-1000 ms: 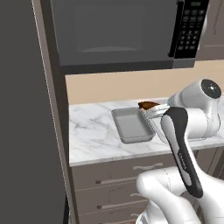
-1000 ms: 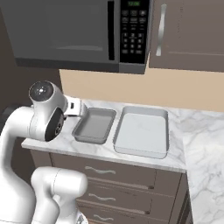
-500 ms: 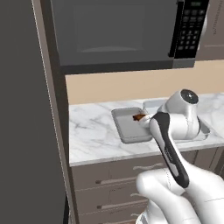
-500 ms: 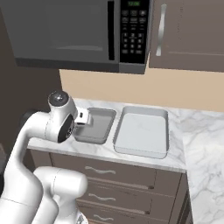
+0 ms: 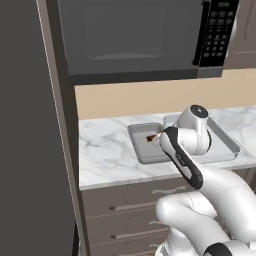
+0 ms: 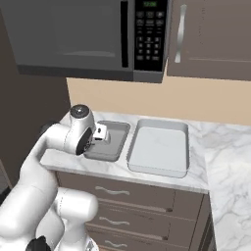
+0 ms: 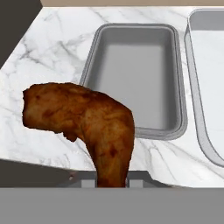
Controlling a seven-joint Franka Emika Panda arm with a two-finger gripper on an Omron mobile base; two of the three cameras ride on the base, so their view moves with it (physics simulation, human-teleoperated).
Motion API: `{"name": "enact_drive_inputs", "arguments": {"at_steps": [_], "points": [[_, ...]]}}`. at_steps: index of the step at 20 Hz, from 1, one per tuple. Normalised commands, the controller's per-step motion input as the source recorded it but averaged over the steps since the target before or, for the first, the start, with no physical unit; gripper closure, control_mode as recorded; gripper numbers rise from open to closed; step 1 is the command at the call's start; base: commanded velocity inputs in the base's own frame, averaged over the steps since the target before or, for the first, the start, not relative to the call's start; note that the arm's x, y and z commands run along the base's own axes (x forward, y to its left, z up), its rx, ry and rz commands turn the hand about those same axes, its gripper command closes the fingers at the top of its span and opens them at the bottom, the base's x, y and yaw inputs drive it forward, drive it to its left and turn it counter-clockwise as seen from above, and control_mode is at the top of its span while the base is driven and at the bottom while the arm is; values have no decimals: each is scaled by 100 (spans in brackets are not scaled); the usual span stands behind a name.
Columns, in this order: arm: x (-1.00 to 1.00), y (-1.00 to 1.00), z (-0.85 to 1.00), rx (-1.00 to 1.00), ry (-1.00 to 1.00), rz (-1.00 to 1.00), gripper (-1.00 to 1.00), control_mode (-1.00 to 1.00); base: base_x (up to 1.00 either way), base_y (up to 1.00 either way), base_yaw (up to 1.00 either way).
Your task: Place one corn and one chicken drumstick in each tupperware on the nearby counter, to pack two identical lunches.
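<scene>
Brown and roasted, the drumstick [image 7: 94,127] is gripped at its thin end by the tool [image 7: 111,183], whose fingers are closed tight on it; the thick meaty end points away from the hand. In the left base view the drumstick [image 5: 152,137] hangs above the grey tray [image 5: 142,146], near its right side, and the tool [image 5: 157,138] is mostly hidden by the arm. In the right base view the tool [image 6: 101,133] is over the left part of the grey tray [image 6: 113,147]. From the hand view the grey tray [image 7: 173,78] lies beyond the drumstick, with nothing inside, and the pale tray [image 7: 202,92] stands just beside it on the right. Both trays rest on the marble worktop [image 5: 102,150], below a dark microwave [image 5: 130,35]. The pale tray [image 6: 159,149] also has nothing inside.
</scene>
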Motion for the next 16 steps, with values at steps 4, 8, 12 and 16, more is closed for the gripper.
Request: {"name": "enact_drive_inputs", "arguments": {"at_steps": [4,8,12,16], "points": [[54,0,-30,0,1,0,100,-100,0,0,0],[53,0,-33,0,0,0,100,-100,0,0,0],[57,0,-35,0,0,0,100,-100,0,0,0],[39,3,-27,0,0,-1,100,-100,0,0,0]]}}
